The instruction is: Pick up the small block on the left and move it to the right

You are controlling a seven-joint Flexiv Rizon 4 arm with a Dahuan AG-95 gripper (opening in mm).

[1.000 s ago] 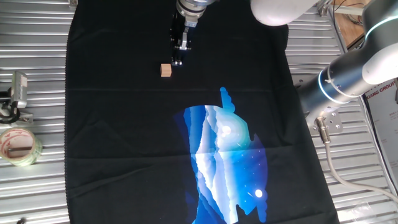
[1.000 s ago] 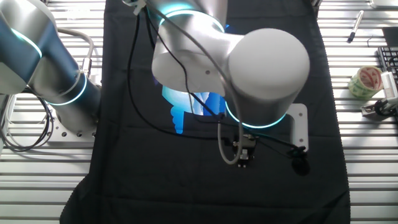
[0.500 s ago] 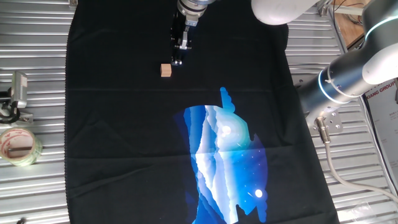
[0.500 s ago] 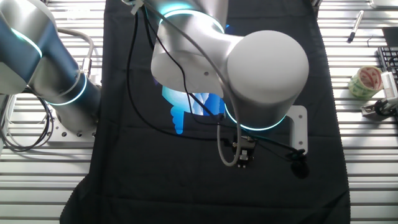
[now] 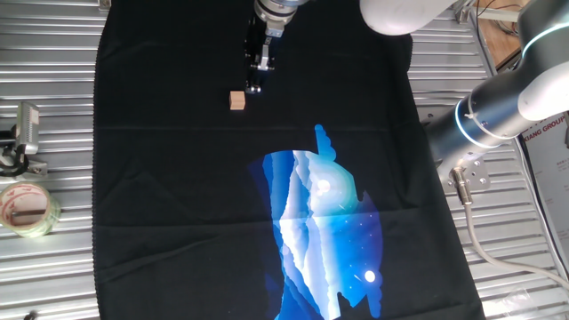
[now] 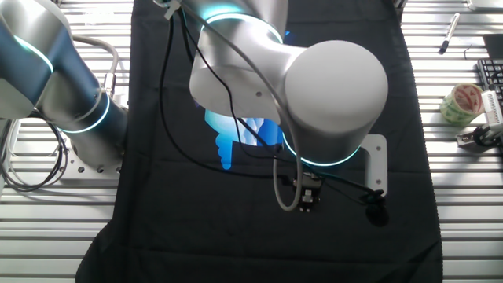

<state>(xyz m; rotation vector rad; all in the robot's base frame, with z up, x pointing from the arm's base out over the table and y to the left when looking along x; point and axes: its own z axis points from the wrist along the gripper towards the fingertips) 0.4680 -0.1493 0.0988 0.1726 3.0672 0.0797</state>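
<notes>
The small block [image 5: 236, 100] sits untouched on the black cloth [image 5: 178, 196], just beside the empty gripper [image 5: 254, 88], whose fingers [image 5: 252, 86], their opening unclear, should be centred over it before descent.

The small block [image 5: 236, 100] is a tiny light tan wooden cube. It sits flat on the black cloth [image 5: 178, 178], on its own, toward the cloth's upper part.

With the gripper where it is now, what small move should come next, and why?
Probably a short shift toward the tiny light tan wooden cube, then down. The black two-finger gripper hangs just beside it, holding nothing, while the cube sits alone on the black cloth.
</notes>
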